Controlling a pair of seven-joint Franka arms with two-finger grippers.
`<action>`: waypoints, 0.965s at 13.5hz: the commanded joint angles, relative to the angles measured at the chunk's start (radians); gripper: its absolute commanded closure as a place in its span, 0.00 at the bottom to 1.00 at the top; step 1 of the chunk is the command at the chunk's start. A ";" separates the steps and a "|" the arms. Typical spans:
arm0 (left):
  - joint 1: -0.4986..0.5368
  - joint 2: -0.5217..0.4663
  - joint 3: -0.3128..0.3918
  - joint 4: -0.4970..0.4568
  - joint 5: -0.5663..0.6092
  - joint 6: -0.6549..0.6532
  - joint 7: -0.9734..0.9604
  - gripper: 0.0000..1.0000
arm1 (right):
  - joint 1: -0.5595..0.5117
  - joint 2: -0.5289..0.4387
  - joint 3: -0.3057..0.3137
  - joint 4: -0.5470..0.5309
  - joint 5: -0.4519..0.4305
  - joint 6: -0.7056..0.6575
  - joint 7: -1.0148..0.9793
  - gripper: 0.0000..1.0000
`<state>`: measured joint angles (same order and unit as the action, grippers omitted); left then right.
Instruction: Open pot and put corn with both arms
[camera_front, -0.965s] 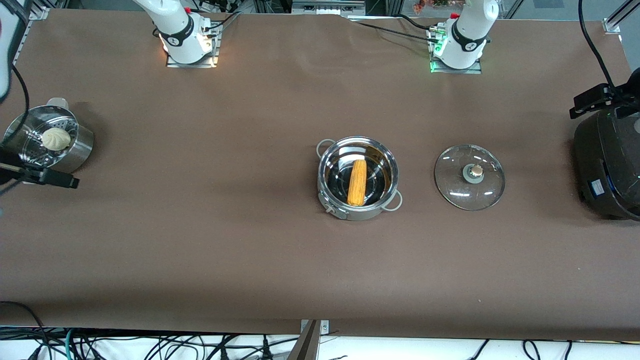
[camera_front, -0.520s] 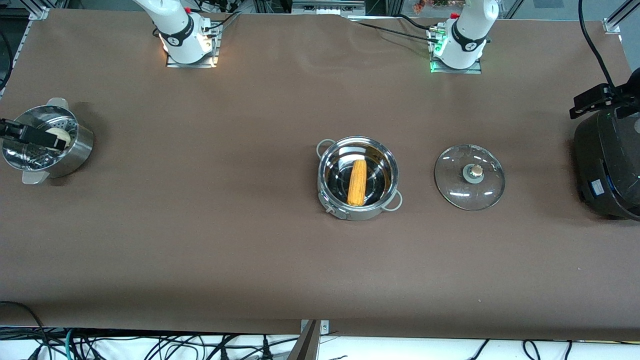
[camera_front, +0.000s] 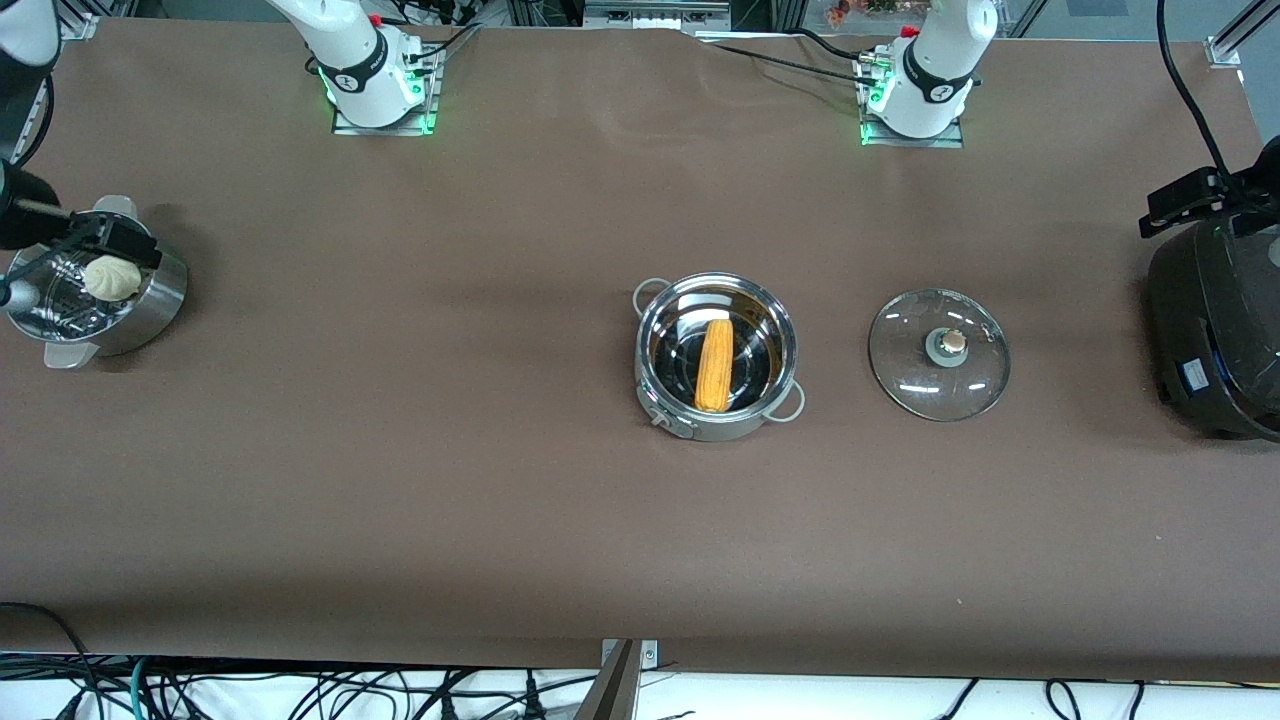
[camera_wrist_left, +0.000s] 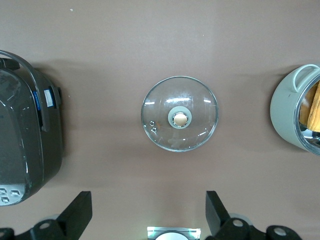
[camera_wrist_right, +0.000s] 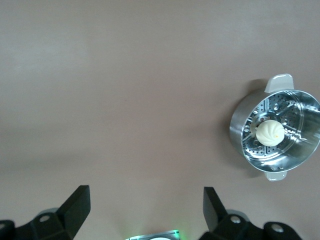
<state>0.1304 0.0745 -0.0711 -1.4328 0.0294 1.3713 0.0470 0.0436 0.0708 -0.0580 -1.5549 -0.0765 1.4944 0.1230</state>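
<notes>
Corn (camera_front: 714, 365) is lying in the open pot (camera_front: 716, 300), looking hard and bumpy, so holding its middle seems best. Glass lid (camera_front: 938, 354) is sitting beside the pot, likely breakable, with its knob (camera_wrist_left: 180, 119) to hold. Left gripper (camera_wrist_left: 148, 212) over the lid and right gripper (camera_wrist_right: 146, 207) over bare table are both hanging wide apart, holding nothing.

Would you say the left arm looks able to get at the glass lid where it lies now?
Probably yes. The left gripper hangs open, high over the table; the glass lid lies flat beside the pot, knob up, with nothing on it.
</notes>
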 joint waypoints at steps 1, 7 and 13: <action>-0.002 0.014 0.004 0.032 -0.013 -0.014 -0.007 0.00 | -0.048 -0.068 0.072 -0.067 0.026 0.038 0.014 0.00; -0.002 0.014 0.004 0.032 -0.014 -0.014 -0.007 0.00 | -0.068 -0.152 0.072 -0.201 0.087 0.084 0.015 0.00; -0.002 0.014 0.004 0.031 -0.013 -0.014 -0.007 0.00 | -0.064 -0.051 0.070 -0.105 0.081 0.049 -0.003 0.00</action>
<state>0.1304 0.0746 -0.0711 -1.4328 0.0294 1.3713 0.0470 -0.0077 -0.0196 0.0019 -1.7172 -0.0043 1.5674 0.1320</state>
